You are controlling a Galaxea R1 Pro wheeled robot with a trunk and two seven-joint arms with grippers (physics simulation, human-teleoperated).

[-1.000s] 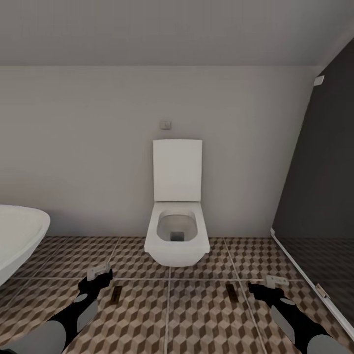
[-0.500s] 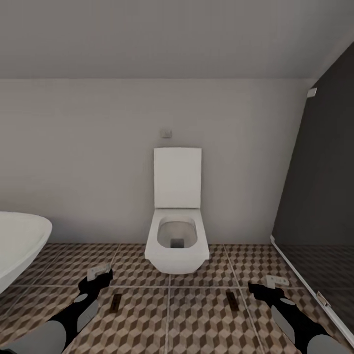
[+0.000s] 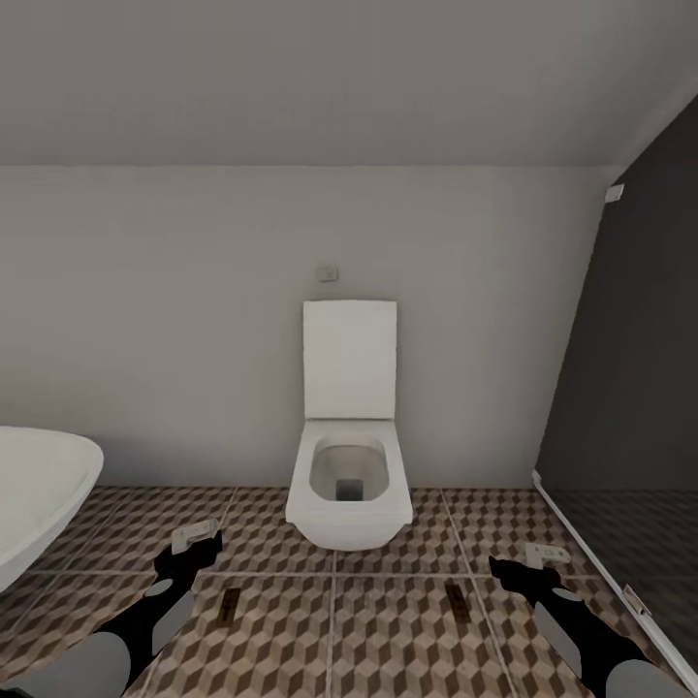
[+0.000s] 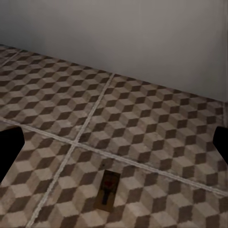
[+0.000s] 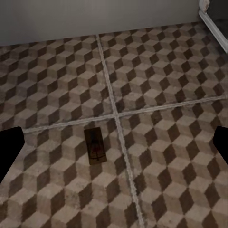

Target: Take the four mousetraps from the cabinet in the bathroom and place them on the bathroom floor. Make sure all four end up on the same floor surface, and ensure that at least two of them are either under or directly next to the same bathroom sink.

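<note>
While you face the toilet (image 3: 349, 427) with both arms held low, two mousetraps lie flat on the bathroom floor (image 3: 407, 640): one mousetrap (image 3: 229, 604) just ahead of your left gripper (image 3: 194, 539), the other mousetrap (image 3: 458, 596) between the toilet's front and your right gripper (image 3: 535, 560). Each wrist view looks down on its own trap, the left one (image 4: 107, 189) and the right one (image 5: 95, 147), both resting on the cube-pattern tiles near a grout line, well clear of the fingers.

Both grippers stand wide open and carry nothing; the dark fingertips sit far apart at the edges of each wrist view.

The release of this pair looks already done, with the traps down on the tiles. A white sink rim (image 3: 39, 485) shows at your left and a dark glass panel (image 3: 630, 388) at your right.

Next you most likely need to turn away, drive back to the cabinet for the remaining traps, and check that at least two end up beside the sink.
</note>
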